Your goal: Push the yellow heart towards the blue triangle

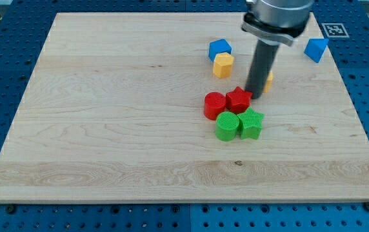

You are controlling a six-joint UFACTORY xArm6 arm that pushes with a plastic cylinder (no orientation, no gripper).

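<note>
A straight dark rod, matte charcoal to near-black, makes up the lower part of the arm; it is a smooth cylinder of even thickness with a faint lighter sheen running down its length. It ends below in my tip (257, 96), cut off flat and as dark as the rest. Above, the rod enters a broader round collar in a lighter grey metal finish, with a rim that flares out wider than the rod and looks stepped in two tiers. Over that collar sits a darker grey cylindrical housing, cropped by the view's top edge. No cables, screws or printed markings can be made out on these parts
</note>
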